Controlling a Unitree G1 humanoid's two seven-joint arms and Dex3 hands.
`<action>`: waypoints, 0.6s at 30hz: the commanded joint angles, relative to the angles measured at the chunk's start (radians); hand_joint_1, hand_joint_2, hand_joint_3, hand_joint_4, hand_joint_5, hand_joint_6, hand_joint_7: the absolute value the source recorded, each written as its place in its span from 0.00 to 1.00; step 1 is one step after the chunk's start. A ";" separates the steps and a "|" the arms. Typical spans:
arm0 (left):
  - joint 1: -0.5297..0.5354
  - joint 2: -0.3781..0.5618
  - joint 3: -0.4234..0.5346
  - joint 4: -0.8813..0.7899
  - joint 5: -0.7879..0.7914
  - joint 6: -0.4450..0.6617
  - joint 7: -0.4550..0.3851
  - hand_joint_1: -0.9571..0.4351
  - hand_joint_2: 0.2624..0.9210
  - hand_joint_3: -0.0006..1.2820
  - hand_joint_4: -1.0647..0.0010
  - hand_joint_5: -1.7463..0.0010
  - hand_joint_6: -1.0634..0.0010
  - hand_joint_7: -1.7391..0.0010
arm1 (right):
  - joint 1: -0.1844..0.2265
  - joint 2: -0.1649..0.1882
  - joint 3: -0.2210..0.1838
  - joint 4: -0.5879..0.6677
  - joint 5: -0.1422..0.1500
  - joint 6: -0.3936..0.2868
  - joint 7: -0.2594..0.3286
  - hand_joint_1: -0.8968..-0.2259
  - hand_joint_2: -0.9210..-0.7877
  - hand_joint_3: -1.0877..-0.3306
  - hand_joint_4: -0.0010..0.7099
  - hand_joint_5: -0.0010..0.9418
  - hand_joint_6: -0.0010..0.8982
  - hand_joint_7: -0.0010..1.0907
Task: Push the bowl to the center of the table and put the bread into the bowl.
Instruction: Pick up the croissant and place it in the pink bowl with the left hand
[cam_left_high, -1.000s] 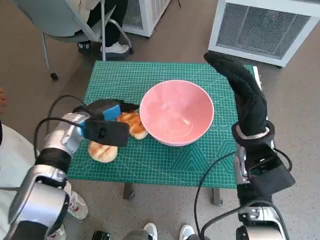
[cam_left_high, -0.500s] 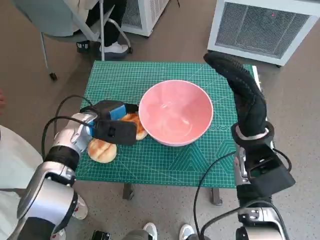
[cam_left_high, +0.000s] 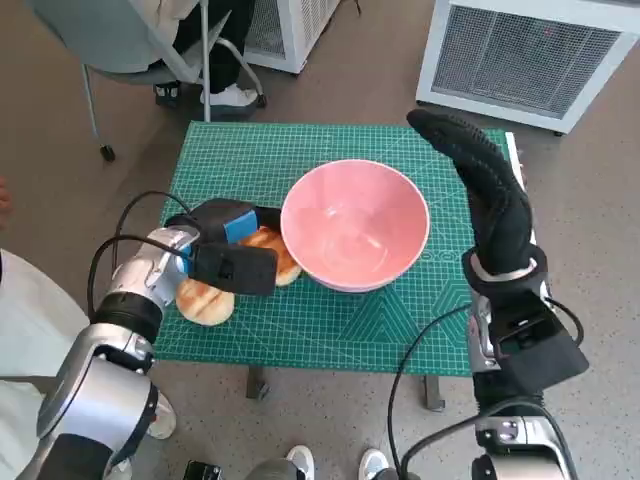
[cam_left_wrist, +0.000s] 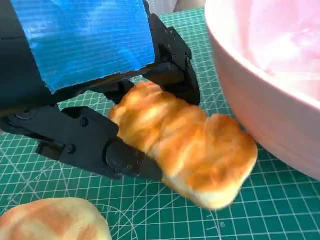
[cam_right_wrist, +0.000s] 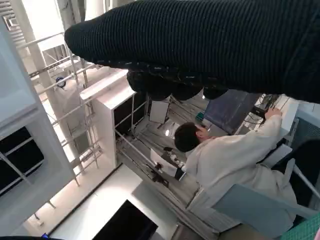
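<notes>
You have the large pink round bowl (cam_left_high: 355, 224) sitting near the middle of the head view, on the green gridded cutting mat (cam_left_high: 300, 330) that covers the small table. Your left hand (cam_left_high: 228, 250), black with blue tape over its back, lies at the left of centre in that view, just beside the bowl's left rim, and it grips the golden-brown bread roll (cam_left_high: 275, 252). The left wrist view shows this plainly: the black fingers (cam_left_wrist: 115, 150) close on the roll (cam_left_wrist: 185, 150) from both sides, and the roll's free end sits very near the bowl's pink wall (cam_left_wrist: 260, 115) at the right of that frame; whether they touch you cannot tell. A second, paler round bread roll (cam_left_high: 205, 302) lies on the mat at the lower left of the head view, just below your left hand. Your right hand (cam_left_high: 485, 190), in the black knitted glove, stands raised at the right of the head view, beside the bowl's right rim, its fingers stretched out straight and holding nothing. In the right wrist view a person in a pale top (cam_right_wrist: 230, 160) sits at a desk.
</notes>
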 joint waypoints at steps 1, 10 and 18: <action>-0.018 0.045 0.001 0.010 0.006 0.000 -0.006 0.69 1.00 0.08 0.41 0.25 0.42 0.37 | 0.027 -0.002 0.001 0.001 -0.007 0.011 -0.009 0.46 0.00 0.38 0.48 0.05 0.00 0.74; -0.068 0.133 0.064 -0.022 -0.041 0.007 -0.050 0.69 1.00 0.08 0.41 0.24 0.41 0.38 | 0.034 0.001 0.005 -0.011 -0.009 0.020 -0.015 0.46 0.00 0.37 0.48 0.06 0.00 0.74; -0.099 0.219 0.140 -0.117 -0.074 0.004 0.012 0.69 1.00 0.06 0.38 0.26 0.38 0.40 | 0.038 -0.001 0.004 -0.012 0.004 0.023 -0.008 0.45 0.00 0.37 0.47 0.06 0.00 0.74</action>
